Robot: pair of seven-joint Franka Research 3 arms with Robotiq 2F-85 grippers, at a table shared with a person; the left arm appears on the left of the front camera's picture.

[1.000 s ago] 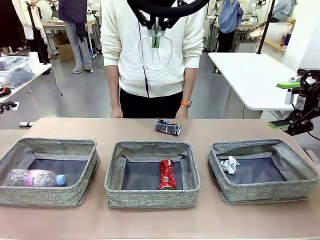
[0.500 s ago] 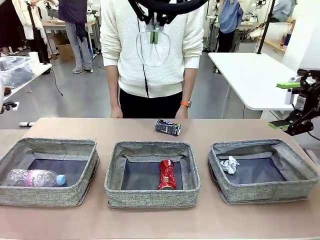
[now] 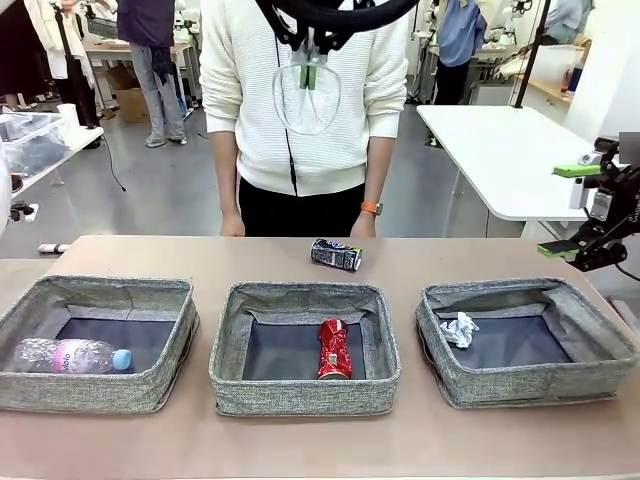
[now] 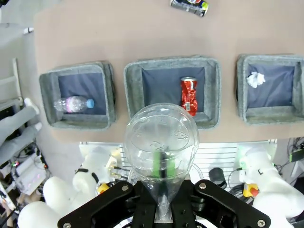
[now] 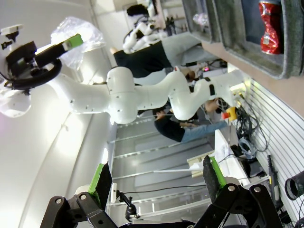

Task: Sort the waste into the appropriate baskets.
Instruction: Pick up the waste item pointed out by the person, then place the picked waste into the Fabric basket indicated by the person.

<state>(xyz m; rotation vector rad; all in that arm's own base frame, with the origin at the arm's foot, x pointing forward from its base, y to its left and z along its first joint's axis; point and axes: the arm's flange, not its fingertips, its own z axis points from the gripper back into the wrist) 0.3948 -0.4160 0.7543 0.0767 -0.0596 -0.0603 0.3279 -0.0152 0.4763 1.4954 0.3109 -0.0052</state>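
High above the table's middle, my left gripper (image 3: pixel 312 72) is shut on a clear plastic cup (image 3: pixel 311 100), which hangs in front of the person's chest. In the left wrist view the cup (image 4: pixel 161 137) stands over the middle basket (image 4: pixel 134 97). The left basket (image 3: pixel 95 395) holds a clear bottle (image 3: pixel 70 355) with a pink label. A crushed red can (image 3: pixel 334 349) lies in the middle basket (image 3: pixel 300 395), and a white paper wad (image 3: pixel 460 329) in the right basket (image 3: pixel 530 385). A dark printed can (image 3: pixel 335 254) lies on the table behind the middle basket. My right gripper (image 3: pixel 568 210) stands open at the far right, holding nothing.
A person in a white sweater (image 3: pixel 300 120) stands at the far edge, hands resting near the dark can. A white table (image 3: pixel 500 150) stands behind on the right. Bare tabletop (image 3: pixel 320 445) runs along the near edge in front of the baskets.
My left gripper has risen slightly with the cup. The right arm and the litter have not moved.
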